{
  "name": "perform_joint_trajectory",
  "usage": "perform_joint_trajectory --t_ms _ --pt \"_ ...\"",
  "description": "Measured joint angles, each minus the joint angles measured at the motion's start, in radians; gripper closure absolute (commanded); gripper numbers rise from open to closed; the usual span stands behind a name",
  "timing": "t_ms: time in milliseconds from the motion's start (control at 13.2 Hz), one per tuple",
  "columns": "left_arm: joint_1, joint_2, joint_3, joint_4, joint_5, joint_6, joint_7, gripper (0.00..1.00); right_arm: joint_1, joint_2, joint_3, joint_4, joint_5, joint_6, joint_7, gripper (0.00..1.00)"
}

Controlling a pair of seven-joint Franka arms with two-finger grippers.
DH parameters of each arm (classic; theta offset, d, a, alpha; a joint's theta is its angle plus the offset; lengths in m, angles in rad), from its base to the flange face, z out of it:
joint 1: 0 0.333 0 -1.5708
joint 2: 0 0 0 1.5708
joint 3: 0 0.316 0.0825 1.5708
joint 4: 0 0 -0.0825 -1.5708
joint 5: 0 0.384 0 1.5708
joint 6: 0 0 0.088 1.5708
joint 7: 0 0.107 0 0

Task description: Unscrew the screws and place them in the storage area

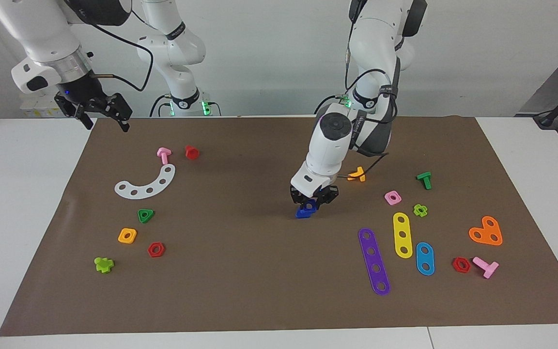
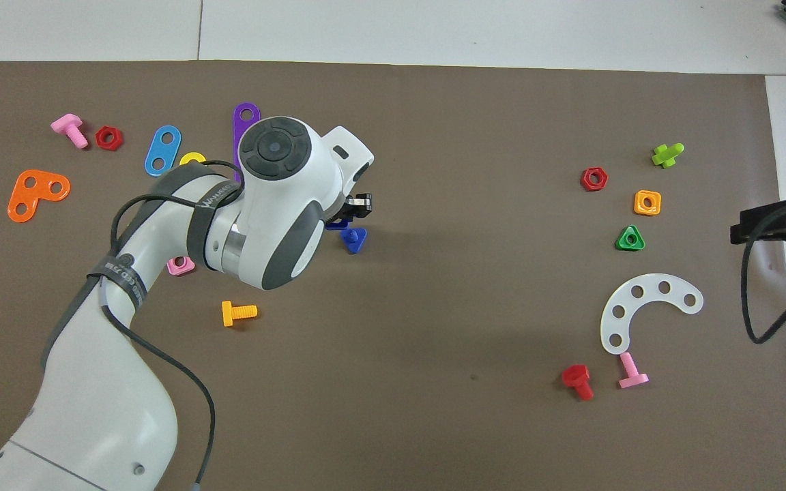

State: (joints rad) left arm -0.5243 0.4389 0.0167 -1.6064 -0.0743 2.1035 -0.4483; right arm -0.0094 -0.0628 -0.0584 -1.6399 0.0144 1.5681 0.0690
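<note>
The blue bolt (image 2: 354,238) with its triangular head lies on the brown mat (image 1: 240,271) near the middle. Its blue square nut (image 1: 312,204) is held up just beside it, toward the left arm's end. My left gripper (image 1: 314,200) is a little above the mat with its fingers closed around the nut. The bolt (image 1: 302,213) sticks out beside them. I cannot tell whether bolt and nut are still threaded together. In the overhead view the left wrist hides most of the nut (image 2: 336,224). My right gripper (image 1: 99,112) waits open, high over the middle of the mat's edge at the right arm's end.
An orange bolt (image 1: 357,175) lies close to the left arm. Pink nut (image 1: 393,197), yellow (image 1: 402,234), purple (image 1: 374,261) and light-blue (image 1: 425,258) strips lie toward the left arm's end. Green triangular nut (image 1: 146,215) and white curved strip (image 1: 147,182) lie toward the right arm's end.
</note>
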Motion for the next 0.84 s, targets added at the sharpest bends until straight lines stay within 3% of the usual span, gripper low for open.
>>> perform_joint_trajectory --t_ms 380,532,760,836 --pt "0.176 -0.05 0.003 -0.057 -0.001 -0.094 0.205 0.69 0.0 0.0 0.0 0.0 0.0 0.0 0.0 0.0" --pt "0.208 -0.081 0.004 -0.166 -0.003 -0.065 0.285 0.69 0.0 0.0 0.0 0.0 0.0 0.004 0.0 0.0" --pt "0.209 -0.127 -0.003 -0.349 -0.003 0.091 0.305 0.67 0.032 0.001 0.006 -0.019 0.003 0.067 -0.011 0.0" --pt "0.208 -0.139 -0.006 -0.391 -0.003 0.127 0.308 0.48 0.067 0.005 0.009 -0.021 0.004 0.073 -0.006 0.0"
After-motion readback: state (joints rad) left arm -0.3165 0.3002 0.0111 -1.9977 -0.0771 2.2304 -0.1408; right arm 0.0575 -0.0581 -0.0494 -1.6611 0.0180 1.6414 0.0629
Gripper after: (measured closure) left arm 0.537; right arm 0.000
